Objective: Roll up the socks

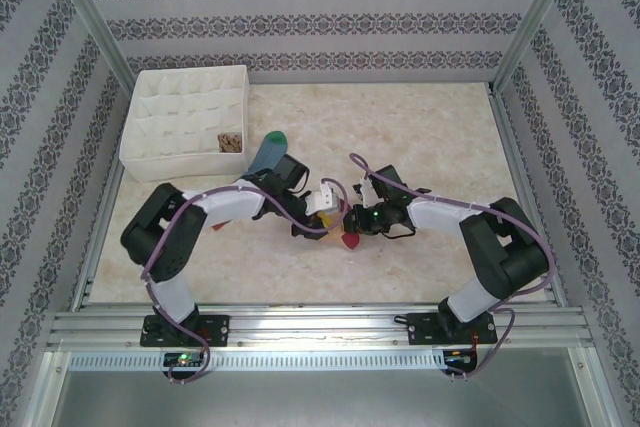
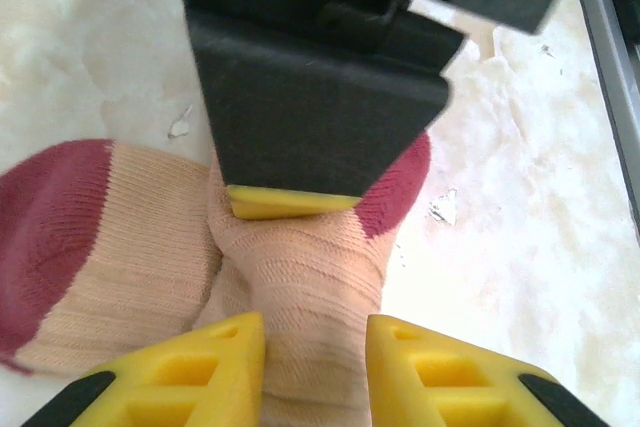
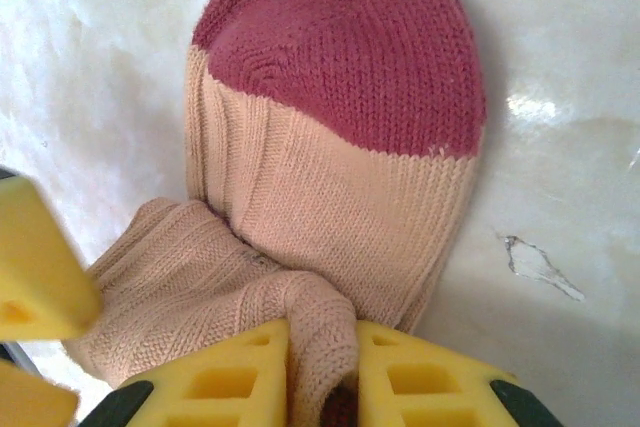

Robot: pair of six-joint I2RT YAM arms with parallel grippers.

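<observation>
Tan sock [image 3: 330,177]: lies in the middle of the counter [image 1: 440,147], a little toward the near edge. One end is bunched into a loose roll and the maroon toe end is flat.
Key relation: the flat toe end runs straight out from the right hand's fingertips, with the bunch right at those tips. The long axis therefore follows the right hand's reach and seems to lie crosswise to the left hand.
Nearer arm: neither; both hands meet over the bunch.
Right hand [image 3: 322,367]: narrow, its pads pinching a fold of the tan cloth.
Left hand [image 2: 315,367]: fingers part-way apart at the bunch. I cannot tell whether it clamps the bunch or has no hold on it.
Coming move, as I judge: turn the bunch over toward the toe, with one hand steadying it while the other rolls.
In the way: the hands themselves. The right hand's black body sits over the roll, just in front of the left fingers.
Blue sock [image 1: 270,152]: lies flat left of centre, partly under the left arm, with its green toe toward the far edge.
White box [image 1: 165,162]: stands at the far left corner, just beside the blue sock.
Argyle sock [image 1: 231,141]: sits in the box's near right compartment.
Risk: the loose roll may spring open if the right hand lets go.
</observation>
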